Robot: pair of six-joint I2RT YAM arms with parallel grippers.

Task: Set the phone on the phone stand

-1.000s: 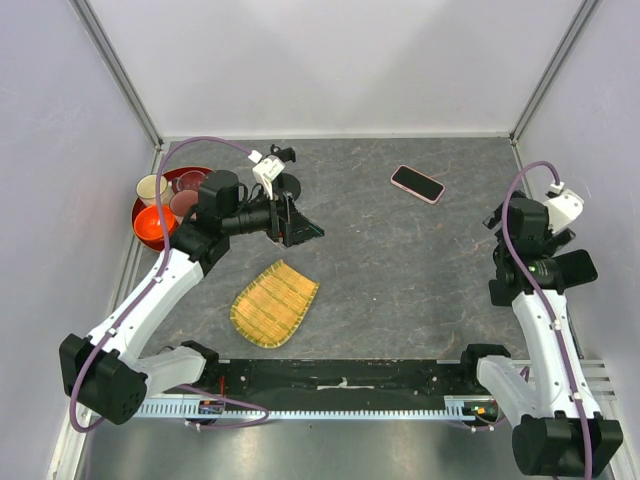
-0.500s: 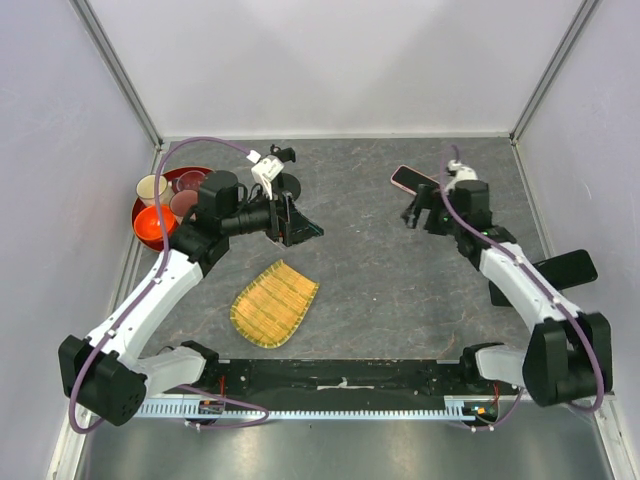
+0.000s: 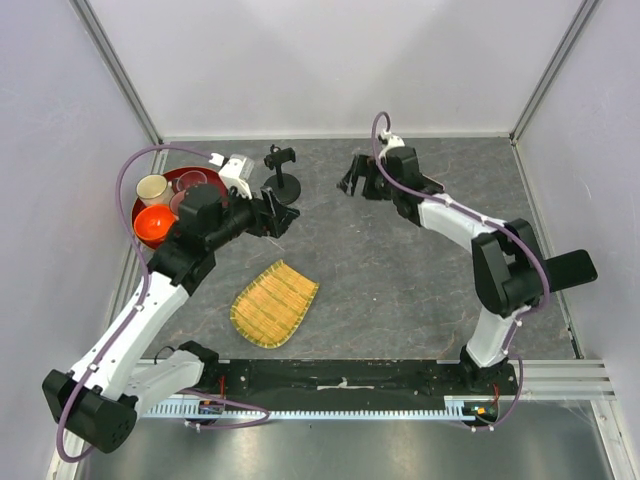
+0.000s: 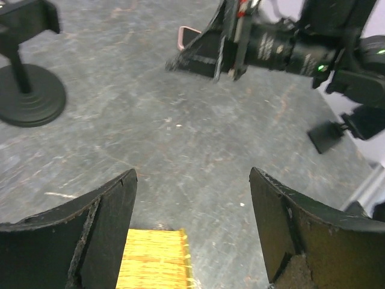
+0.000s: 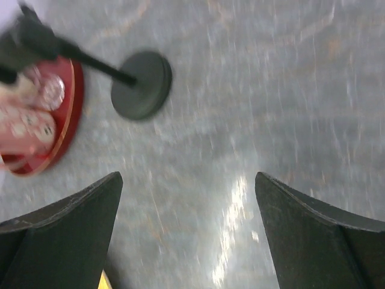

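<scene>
**Top view.** Shows the phone stand (image 3: 282,180) upright near the far edge of the tabletop (image 3: 400,290), its clamp vacant. Sets the left hand (image 3: 275,218) just beside the stand on its near side, jaws wide, holding nothing. Sets the right hand (image 3: 355,178) near the far edge, between the stand and the far-right corner, jaws wide and likewise unladen. Hides the phone beneath the right arm. Places a red tray (image 3: 178,172) at the left edge by the far-left corner, carrying a cream cup (image 3: 152,187), an orange bowl (image 3: 153,223) and further small vessels partly covered by the left arm. Places a bamboo mat (image 3: 274,302) toward the near edge.

**Left wrist view.** Frames the left hand (image 4: 192,177) spread wide over the tabletop. Reveals a pale pink corner of the phone (image 4: 187,37), flat on the tabletop just behind the right hand (image 4: 204,54).

**Right wrist view.** Blurred. Frames the right hand (image 5: 187,177) spread wide, gripping nothing, with the stand's round base (image 5: 141,84) ahead and the tray rim (image 5: 77,102) at the left, contents indistinct.

**Progress.** Suggests a task barely begun: phone ungripped, clamp vacant. Leaves the grasp, the lift, the carry and the seating in the clamp.
</scene>
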